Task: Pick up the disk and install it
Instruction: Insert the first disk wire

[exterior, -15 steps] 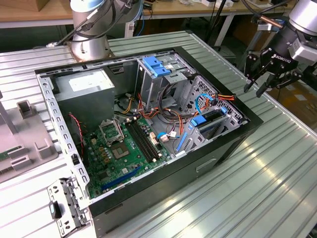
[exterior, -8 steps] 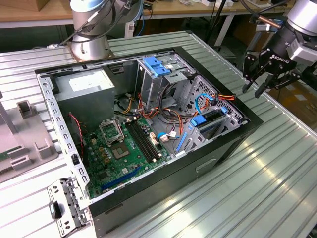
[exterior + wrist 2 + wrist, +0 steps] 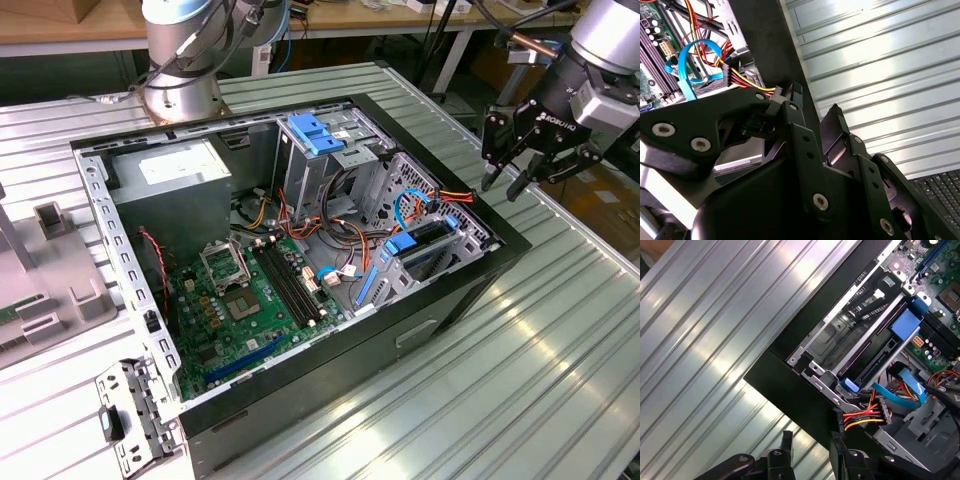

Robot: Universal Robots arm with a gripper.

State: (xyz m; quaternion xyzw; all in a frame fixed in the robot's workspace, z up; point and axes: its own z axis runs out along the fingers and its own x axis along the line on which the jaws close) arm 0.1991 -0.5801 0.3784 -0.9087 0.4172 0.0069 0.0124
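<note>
Beside the computer case [image 3: 330,385] toward the table [image 3: 560,380] edge on the exterior view's right, we hang our jaws open and empty, seemingly because the disk [image 3: 433,242] already sits slotted inside that case, near them.

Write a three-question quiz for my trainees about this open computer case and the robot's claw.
1. True or false: the claw is holding the disk.
2. Where does the claw hang? A) inside the case B) outside the case, above the ribbed table C) resting on the disk
3. Fill in: the disk's plastic carrier frame is coloured ____.
Key: 1 false, the claw is open and empty; 2 B; 3 blue.
</note>
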